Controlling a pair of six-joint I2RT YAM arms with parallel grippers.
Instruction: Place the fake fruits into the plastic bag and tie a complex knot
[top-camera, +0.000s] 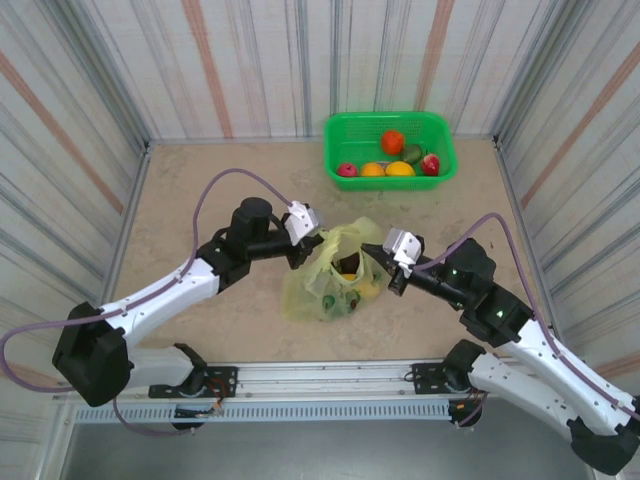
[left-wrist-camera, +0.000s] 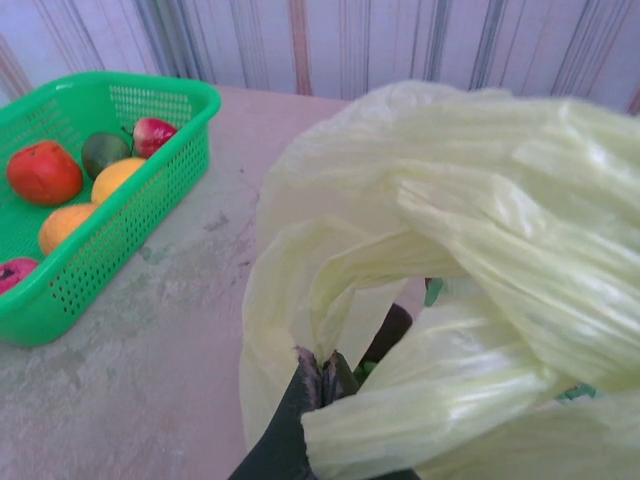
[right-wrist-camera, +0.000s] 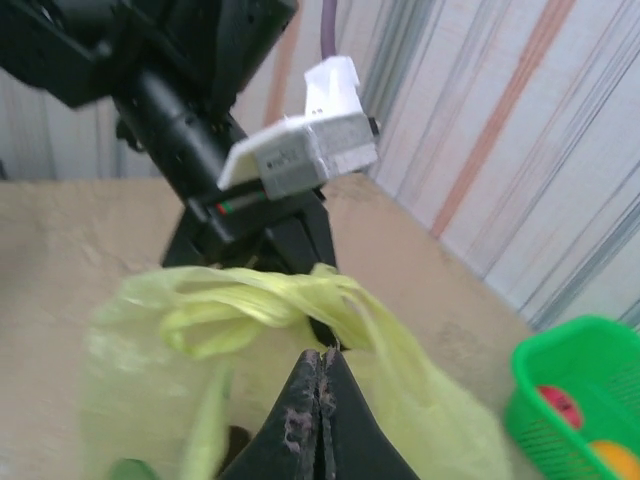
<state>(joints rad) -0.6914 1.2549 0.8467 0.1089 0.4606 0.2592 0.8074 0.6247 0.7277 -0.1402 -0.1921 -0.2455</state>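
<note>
While left hand (top-camera: 312, 245) pinches plastic bag (top-camera: 320, 292) handle, right hand (right-wrist-camera: 320, 368) closed tight beside it.

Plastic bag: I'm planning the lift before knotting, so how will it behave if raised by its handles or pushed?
Probably very floppy: the plastic bag is thin film, creased into soft folds. Likely bottom-heavy: the fruits sit low inside, so it should sag when lifted. Pushed, it would probably crumple rather than slide.
</note>
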